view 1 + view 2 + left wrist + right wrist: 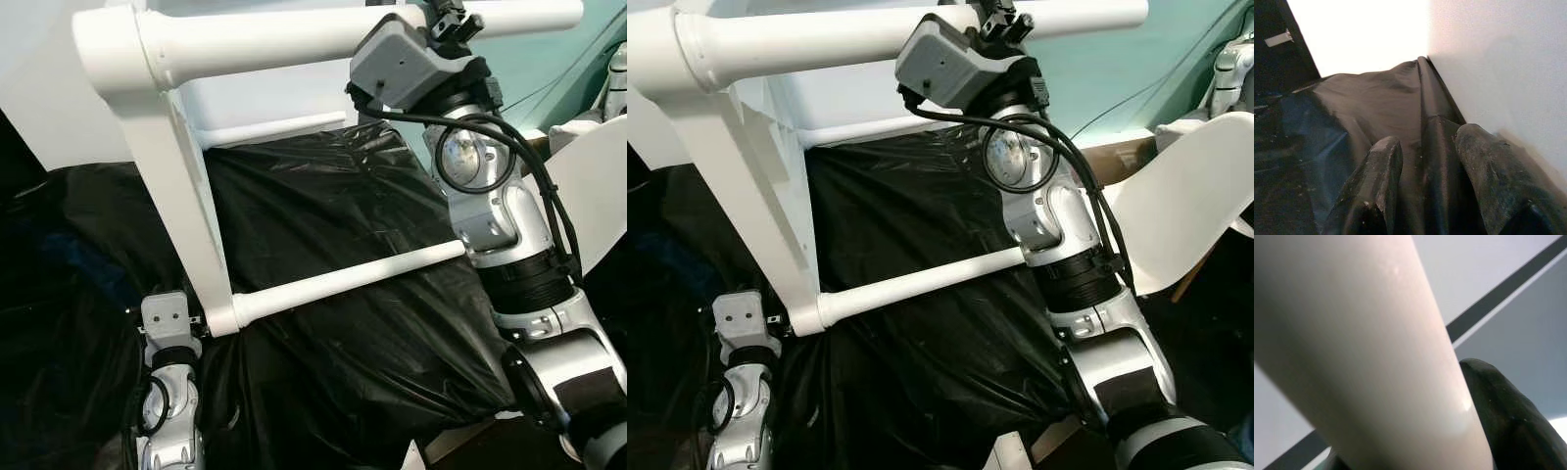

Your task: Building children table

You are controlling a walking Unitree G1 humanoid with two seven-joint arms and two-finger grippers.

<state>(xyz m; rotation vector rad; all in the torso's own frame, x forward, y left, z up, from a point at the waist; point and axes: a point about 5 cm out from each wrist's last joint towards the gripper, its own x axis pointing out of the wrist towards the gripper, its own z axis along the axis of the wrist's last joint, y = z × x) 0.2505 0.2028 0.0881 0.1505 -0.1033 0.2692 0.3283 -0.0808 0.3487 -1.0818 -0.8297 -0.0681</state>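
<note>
The white table frame (181,196) lies tipped over a black plastic sheet (333,186). Its thick top tube (284,39) runs across the upper part of the eye views, and a thinner rod (343,277) crosses lower down. My right gripper (453,22) is raised and shut on the top tube (1361,342), with one black finger (1503,401) pressed against it. My left arm (168,333) sits low beside the frame's lower corner. In the left wrist view, the left gripper (1430,139) stands open over the black sheet, next to a white panel (1498,73).
A white curved chair shell (1185,206) stands at the right, close to my right arm. A teal wall (1117,78) lies behind. The black sheet drapes over a bulky surface under the frame. The left side is dark.
</note>
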